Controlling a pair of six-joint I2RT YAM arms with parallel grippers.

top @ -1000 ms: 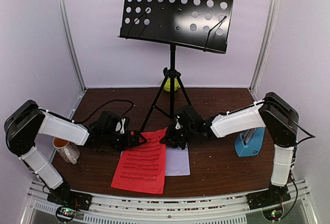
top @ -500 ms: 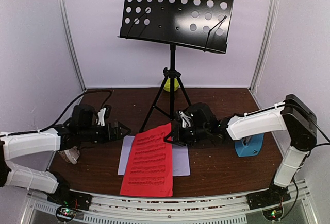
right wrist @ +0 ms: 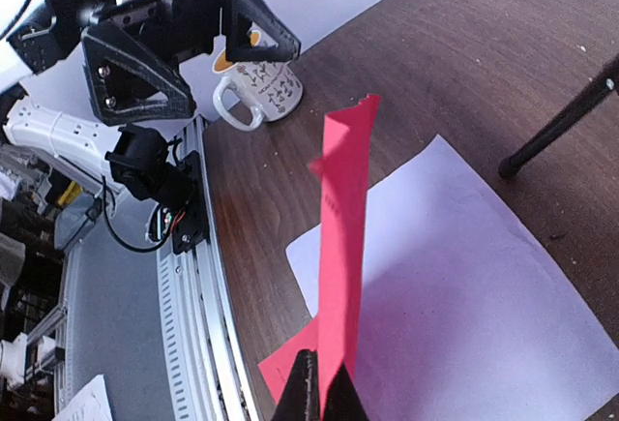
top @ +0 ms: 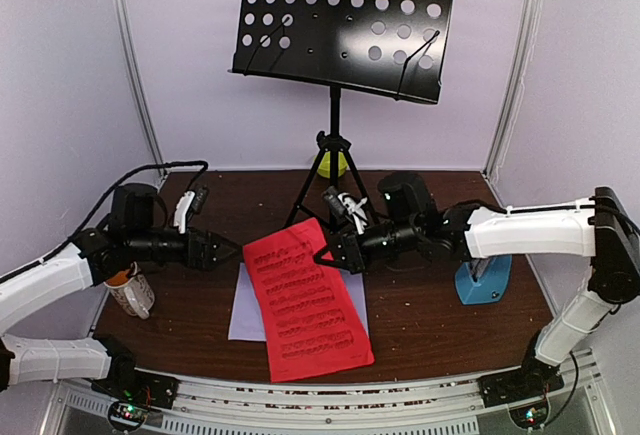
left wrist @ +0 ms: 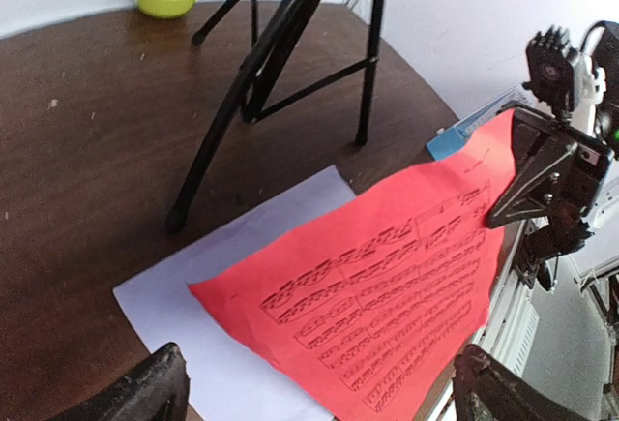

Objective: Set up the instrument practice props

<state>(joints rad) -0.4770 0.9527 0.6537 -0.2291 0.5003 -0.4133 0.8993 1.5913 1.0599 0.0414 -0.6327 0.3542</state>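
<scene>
1. The red music sheet (top: 308, 300) lies centre-low in the frame, its upper edge lifted. The rest hangs in the air above the white sheet (top: 243, 305), which lies flat on the table (top: 440, 320).
2. The right hand (top: 325, 255) is pinched tight on the red sheet's upper right edge.
3. The left hand (top: 230, 251), centre-left, gapes wide and holds nothing.
4. The music stand (top: 345, 20) fills the top centre, and the blue metronome (top: 483, 277) stands at the right.

Top camera looks down from the near side toward the pale far wall (top: 190, 105). Left wrist faces right, right wrist faces left, both close to the red printed paper sheet (top: 310, 300), which all views share
</scene>
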